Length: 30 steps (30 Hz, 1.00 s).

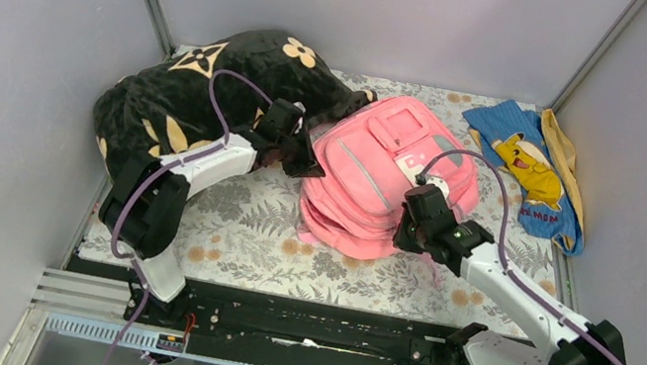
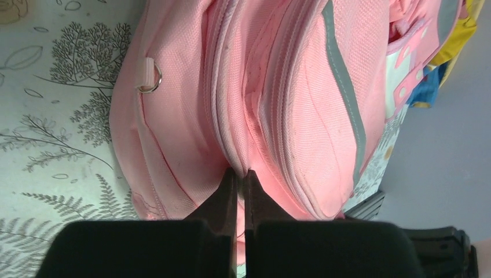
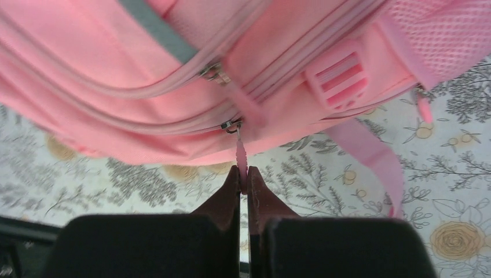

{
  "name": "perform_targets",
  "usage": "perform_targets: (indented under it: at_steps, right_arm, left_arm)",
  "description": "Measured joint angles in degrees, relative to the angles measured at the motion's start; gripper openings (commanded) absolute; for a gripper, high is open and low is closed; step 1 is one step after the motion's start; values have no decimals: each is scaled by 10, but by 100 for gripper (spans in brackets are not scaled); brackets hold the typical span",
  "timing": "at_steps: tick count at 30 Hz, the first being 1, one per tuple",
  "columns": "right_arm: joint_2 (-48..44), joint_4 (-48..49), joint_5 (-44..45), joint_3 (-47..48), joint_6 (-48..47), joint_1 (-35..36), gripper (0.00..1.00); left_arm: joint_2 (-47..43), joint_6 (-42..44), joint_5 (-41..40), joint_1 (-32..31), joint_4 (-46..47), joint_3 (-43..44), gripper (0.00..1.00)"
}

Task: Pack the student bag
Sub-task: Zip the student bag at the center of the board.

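Right pincer [image 3: 243,177] pinching zip pull [image 3: 241,152], arm stretched leftward

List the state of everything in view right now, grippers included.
bag: lying front up, zips seen look closed.
left gripper: shut, pinching the bag's side seam.
right gripper: shut on the zip pull.
zip pull: pinched, held straight out from its slider.
pillow: lying back left, outside the bag.
cloth: spread back right, outside the bag.

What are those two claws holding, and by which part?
Both hold the student bag: the right gripper pinches a pink zip pull; the left gripper pinches a fabric fold.
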Motion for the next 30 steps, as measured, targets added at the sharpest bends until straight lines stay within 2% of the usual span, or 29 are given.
perform_targets:
  at_steps: [6,15,20,26,27,29,30]
  right_arm:
    - [57,10,49,7,2,-22,0]
    - [60,45,94,7,-25,-55,0]
    - [77,59,99,18,-25,-107,0]
    - [90,80,84,18,-24,-134,0]
    - [90,81,82,19,-24,-136,7]
    - [90,79,76,21,-24,-138,55]
    - [88,79,75,21,-24,-139,70]
  left_arm:
    - [28,55,42,22,-32,30,0]
    - [50,147,70,41,-82,83,0]
    - [50,186,89,51,-101,94,0]
    - [52,204,113,53,-103,95,0]
    - [52,205,116,53,-103,95,0]
    - [52,205,119,53,-102,95,0]
    - [52,204,120,53,-102,95,0]
